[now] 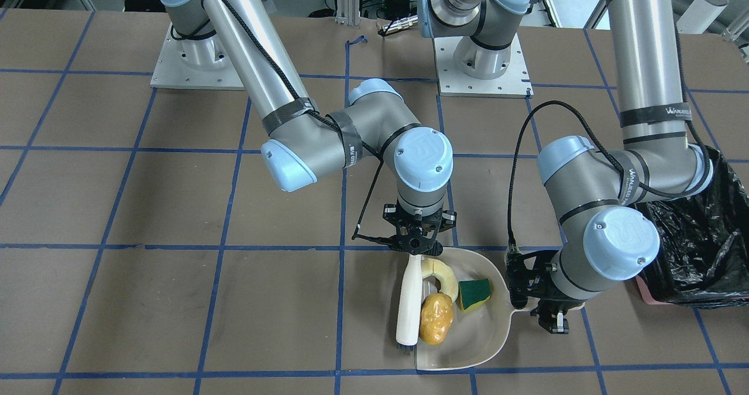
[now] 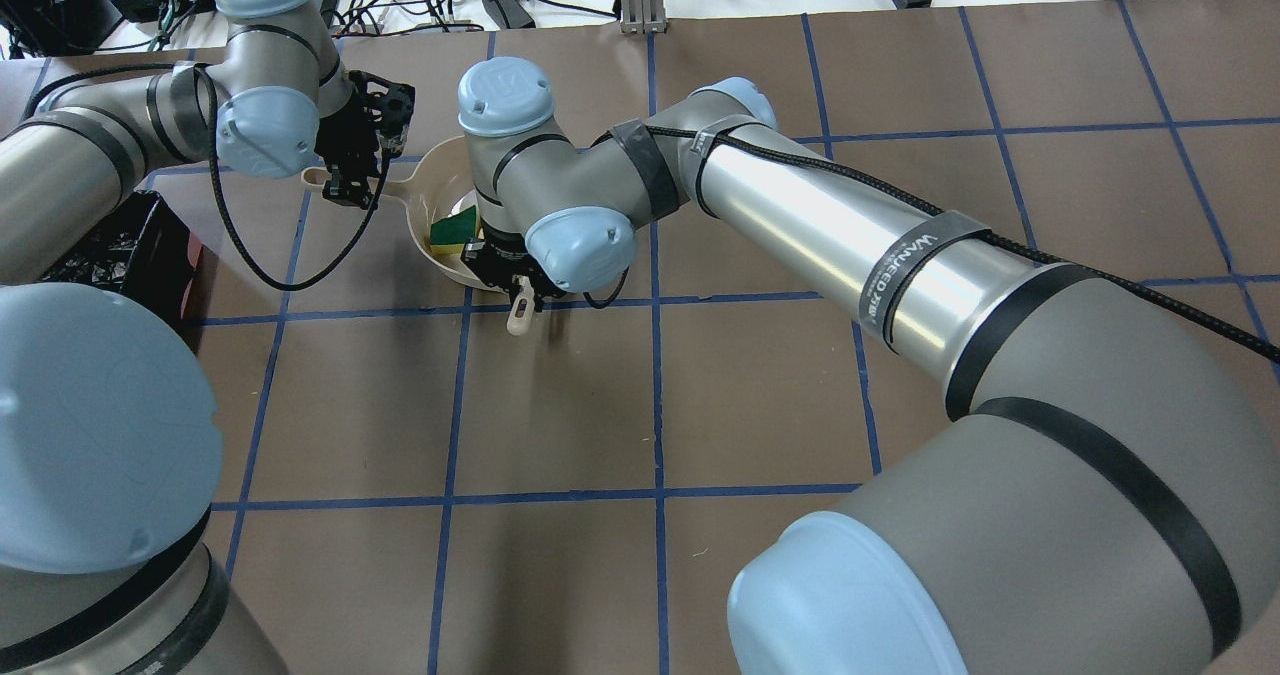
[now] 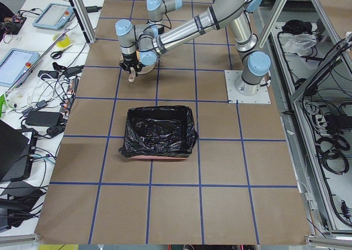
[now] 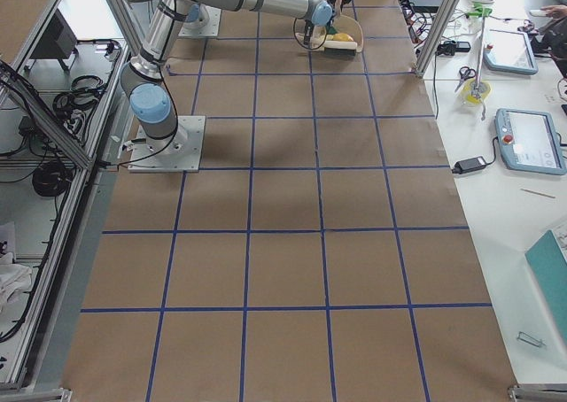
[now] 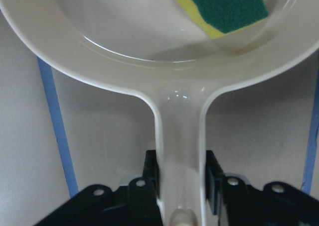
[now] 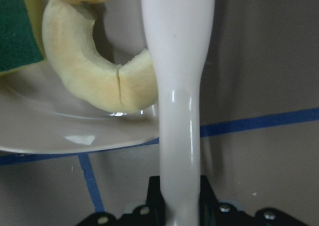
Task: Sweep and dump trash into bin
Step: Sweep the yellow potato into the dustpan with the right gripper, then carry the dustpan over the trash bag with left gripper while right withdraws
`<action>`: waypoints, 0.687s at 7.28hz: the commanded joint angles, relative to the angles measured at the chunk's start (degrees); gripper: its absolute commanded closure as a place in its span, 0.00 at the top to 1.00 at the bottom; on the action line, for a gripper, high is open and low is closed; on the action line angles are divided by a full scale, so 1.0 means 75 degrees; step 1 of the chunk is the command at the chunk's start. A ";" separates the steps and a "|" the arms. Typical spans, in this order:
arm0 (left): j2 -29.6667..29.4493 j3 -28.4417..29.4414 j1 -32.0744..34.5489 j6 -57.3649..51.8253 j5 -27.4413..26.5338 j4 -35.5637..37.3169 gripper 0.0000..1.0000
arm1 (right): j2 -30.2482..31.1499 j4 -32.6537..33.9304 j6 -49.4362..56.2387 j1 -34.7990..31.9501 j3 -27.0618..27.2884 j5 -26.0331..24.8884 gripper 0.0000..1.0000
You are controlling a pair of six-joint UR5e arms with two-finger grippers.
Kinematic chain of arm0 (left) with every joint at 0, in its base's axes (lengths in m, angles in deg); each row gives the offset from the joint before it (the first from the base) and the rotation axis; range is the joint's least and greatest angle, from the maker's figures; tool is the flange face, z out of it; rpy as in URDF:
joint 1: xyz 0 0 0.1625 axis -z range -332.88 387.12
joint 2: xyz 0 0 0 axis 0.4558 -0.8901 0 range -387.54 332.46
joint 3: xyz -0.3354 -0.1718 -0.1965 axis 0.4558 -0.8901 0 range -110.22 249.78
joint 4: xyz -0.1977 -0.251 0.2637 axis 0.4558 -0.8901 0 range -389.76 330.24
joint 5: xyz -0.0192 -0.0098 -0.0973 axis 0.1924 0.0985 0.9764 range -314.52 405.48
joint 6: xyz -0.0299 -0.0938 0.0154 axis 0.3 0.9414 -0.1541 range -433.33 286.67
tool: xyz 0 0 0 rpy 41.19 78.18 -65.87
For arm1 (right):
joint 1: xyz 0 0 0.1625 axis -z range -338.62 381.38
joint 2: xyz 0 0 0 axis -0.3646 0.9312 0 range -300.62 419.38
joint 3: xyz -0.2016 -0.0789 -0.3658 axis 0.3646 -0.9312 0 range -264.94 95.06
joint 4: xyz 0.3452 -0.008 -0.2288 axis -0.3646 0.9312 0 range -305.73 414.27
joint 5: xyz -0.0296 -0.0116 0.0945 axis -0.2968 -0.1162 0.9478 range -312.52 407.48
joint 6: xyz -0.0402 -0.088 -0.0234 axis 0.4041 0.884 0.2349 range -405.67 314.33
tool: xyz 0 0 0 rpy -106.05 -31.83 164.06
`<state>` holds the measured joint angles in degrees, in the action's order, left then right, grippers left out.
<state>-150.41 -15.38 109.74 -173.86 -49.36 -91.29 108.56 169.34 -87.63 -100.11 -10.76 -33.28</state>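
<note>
Landmark: beige dustpan [image 1: 474, 336], on the desk [image 1: 175, 301], open edge facing away from its handle.
Potato-like lump [image 1: 436, 318]: inside the dustpan at the open edge, touching the brush head.
Wedge slice [image 1: 443, 275]: inside the dustpan near its rounded rear wall, with one end against the brush handle.
Sponge piece [image 1: 474, 294]: inside the dustpan on the handle side, green face up, just beside the slice.
Brush [image 1: 408, 301]: white, lying along the dustpan's open edge, bristles down at the far end.
Bin [image 1: 702, 254]: lined with a black bag, standing beyond the dustpan's handle end and apart from it, with the left arm between the two.
Sweeping: judged complete, since all three pieces of trash lie in the dustpan and none shows on the desk around it.
Dumping: not yet done. The dustpan has to be lifted level, carried to the bin and tipped.
Risk: the lump sits at the open edge and may roll out if the dustpan tilts that way.
Left hand [image 5: 182, 178]: closed narrowly on the dustpan's handle, one finger pressed to each side.
Right hand [image 6: 179, 196]: closed on the end of the brush handle, just outside the dustpan's rear wall.
Lift: whether the dustpan is off the desk cannot be told.
</note>
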 commanded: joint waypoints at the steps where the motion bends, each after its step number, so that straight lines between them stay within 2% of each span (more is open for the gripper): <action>1: 0.0000 0.0000 0.0000 0.0009 -0.0011 0.0000 0.02 | -0.0286 0.0009 -0.0264 -0.0230 -0.0444 0.0045 0.00; 2: 0.0000 0.0000 0.0000 0.0009 -0.0012 0.0000 0.02 | -0.0287 0.0009 -0.0311 -0.0254 -0.0538 0.0289 0.00; 5: 0.0000 0.0000 0.0000 0.0021 0.0000 0.0000 0.02 | 0.0004 -0.0458 -0.0183 -0.0021 -0.0633 0.0070 0.00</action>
<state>-150.41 -15.38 109.73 -173.73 -49.39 -91.29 107.47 167.44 -89.24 -101.27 -15.36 -31.91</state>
